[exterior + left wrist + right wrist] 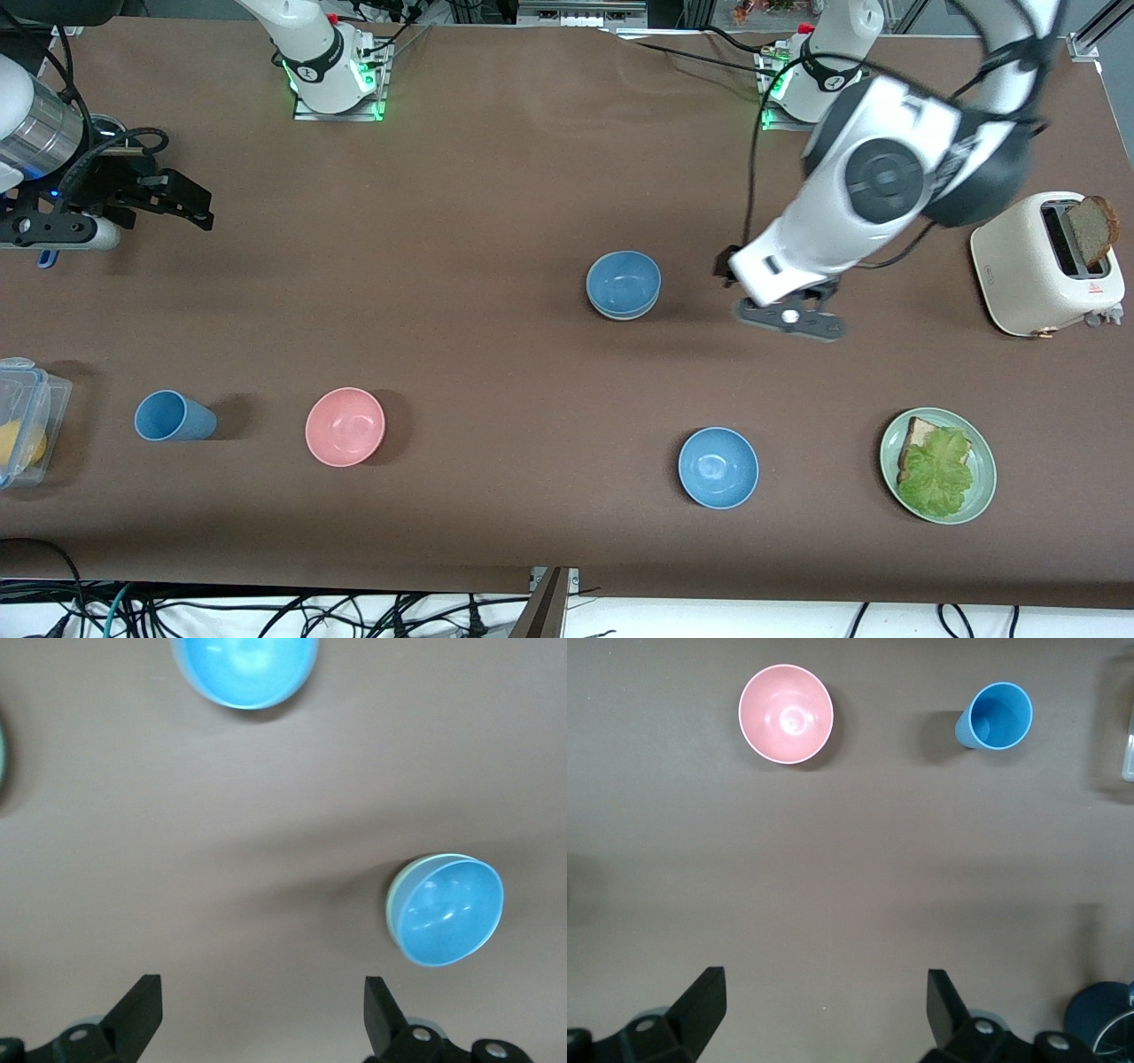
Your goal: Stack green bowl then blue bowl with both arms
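Since the blue bowl [624, 283] already sits nested in the green bowl [391, 895], the stacking looks finished. In the front view the pair stands just right of the frame's centre, and only a pale green rim shows under the blue one (the left wrist view makes that rim plainer, at its lower right). By my reading nothing is left but for the arms to pull clear.

The left hand [790, 319] hangs over bare bench beside the stack, toward the left arm's end of the bench, its fingers spread wide and holding nothing. The right hand [182, 202] waits at the upper left of the frame, over the bench near that edge, likewise wide and empty.

Counting outward: four bowls in all, namely the two stacked, a brighter blue bowl [718, 467] at lower right of centre, and a pink bowl [345, 426] at lower left. One blue cup [173, 416] lies beside the pink bowl, toward the right arm's end. One green plate [983, 483] at the lower right carries bread and lettuce. One cream toaster [1045, 266] at the right edge holds a slice of dark bread. One clear plastic box [40, 390] is cut off by the left edge, with something yellow inside that I cannot identify.
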Robot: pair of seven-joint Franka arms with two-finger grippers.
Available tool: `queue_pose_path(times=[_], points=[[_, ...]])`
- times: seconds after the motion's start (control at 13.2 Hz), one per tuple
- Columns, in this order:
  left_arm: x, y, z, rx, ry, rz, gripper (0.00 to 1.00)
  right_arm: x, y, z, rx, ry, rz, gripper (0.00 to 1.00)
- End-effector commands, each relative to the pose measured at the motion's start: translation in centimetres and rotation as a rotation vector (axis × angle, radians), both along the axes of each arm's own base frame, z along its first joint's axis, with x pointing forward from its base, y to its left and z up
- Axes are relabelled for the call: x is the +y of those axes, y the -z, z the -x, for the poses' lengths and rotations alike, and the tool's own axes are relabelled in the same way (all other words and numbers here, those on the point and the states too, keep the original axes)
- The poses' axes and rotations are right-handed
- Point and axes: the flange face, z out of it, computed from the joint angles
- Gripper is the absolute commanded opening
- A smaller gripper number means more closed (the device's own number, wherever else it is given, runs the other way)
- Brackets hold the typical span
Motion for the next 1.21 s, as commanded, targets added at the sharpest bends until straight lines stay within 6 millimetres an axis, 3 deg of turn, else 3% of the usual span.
queue_pose_path(times=[0.0,0.08,0.3,0.38,0.6,0.68,1.13], points=[[4.7,-4.7,-1.1,0.036,-0.074,-0.031,1.0,0.2,-0.4,0.0,-0.009,0.006,0.005,1.0],[6.4,-5.9,-1.0,0.062,-0.093,-0.04,1.0,0.2,-0.5,0.0,-0.01,0.006,0.005,1.0],[8.5,-8.8,0.0,0.033,-0.116,-0.045,1.0,0.2,-0.4,0.0,-0.009,0.006,0.005,1.0],[10.6,-9.2,0.0,0.013,-0.137,-0.037,1.0,0.2,-0.5,0.0,-0.01,0.006,0.005,1.0],[16.0,-7.7,4.0,-0.104,-0.127,0.005,1.0,0.2,-0.4,0.0,-0.009,0.006,0.005,1.0],[17.0,-7.2,5.4,-0.098,-0.146,0.022,1.0,0.2,-0.5,0.0,-0.01,0.006,0.005,1.0],[16.0,-7.0,5.8,-0.089,-0.132,0.018,1.0,0.2,-0.4,0.0,-0.009,0.006,0.005,1.0]])
